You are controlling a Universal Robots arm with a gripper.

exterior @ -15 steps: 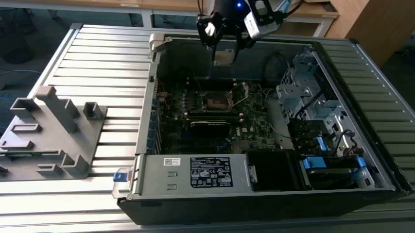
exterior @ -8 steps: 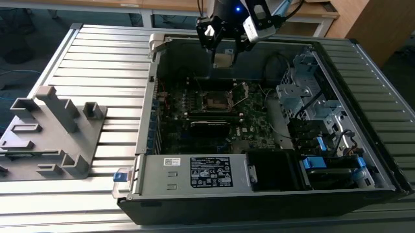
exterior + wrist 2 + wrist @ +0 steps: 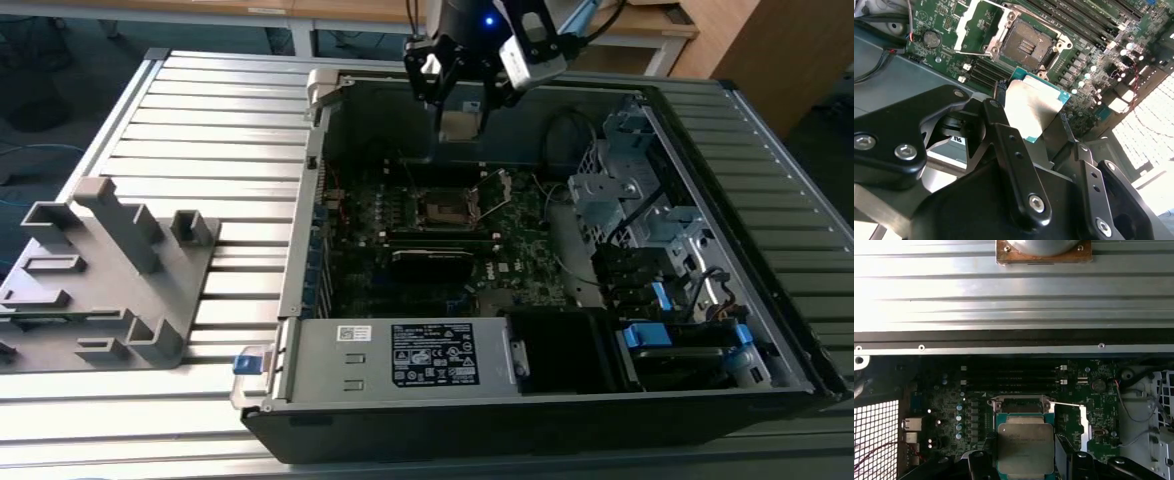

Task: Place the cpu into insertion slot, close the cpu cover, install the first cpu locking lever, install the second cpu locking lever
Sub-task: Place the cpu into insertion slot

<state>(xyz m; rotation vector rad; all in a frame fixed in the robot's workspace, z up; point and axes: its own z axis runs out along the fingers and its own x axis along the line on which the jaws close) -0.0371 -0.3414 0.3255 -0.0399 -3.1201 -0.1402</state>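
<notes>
Cpu (image 3: 1034,107) held in the air over the open computer case (image 3: 307,300).
The gripper (image 3: 459,120) is clamped on its edges, apart from the empty insertion slot (image 3: 1026,44), whose cpu cover (image 3: 963,30) stands open.

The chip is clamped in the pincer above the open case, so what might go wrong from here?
1. The pincer grips the cpu by two edges only; a slip could drop it onto the exposed insertion slot.
2. The cpu cover stands open beside the slot, so the pincer might clip it.
3. Set down skewed, the cpu may not seat.
</notes>
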